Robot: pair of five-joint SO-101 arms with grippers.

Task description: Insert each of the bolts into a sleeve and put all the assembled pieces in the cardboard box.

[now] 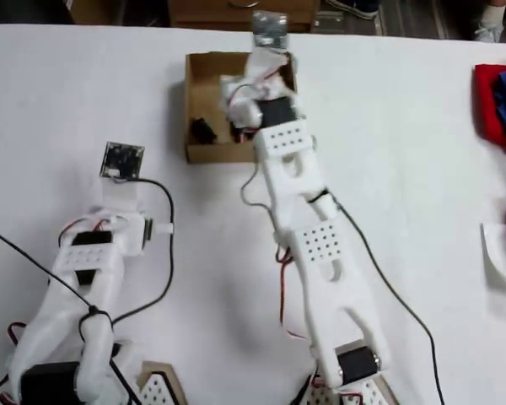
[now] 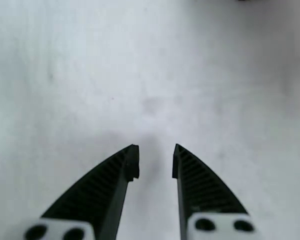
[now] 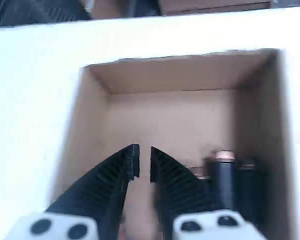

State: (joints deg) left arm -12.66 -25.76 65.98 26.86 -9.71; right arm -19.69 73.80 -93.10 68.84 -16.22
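High view: white table (image 1: 422,110), wooden furniture (image 1: 236,13) beyond far edge. Cardboard box (image 1: 199,84) at middle of far edge, right arm (image 1: 320,245) stretched over it. Left arm (image 1: 88,261) folded at near-left corner. Red cloth (image 1: 493,93) at right edge.

Left wrist view: left pincer (image 2: 155,162) partly open, empty, over bare table.

Right wrist view: right pincer (image 3: 144,162) over box opening, jaws narrow gap apart, gripping nothing. Assembled pieces (image 3: 224,182), black sleeves with coppery ends, on box floor just beside it.

cardboard box (image 3: 180,75) floor open beside assembled pieces (image 3: 225,182) | walls flank right gripper (image 3: 144,161)
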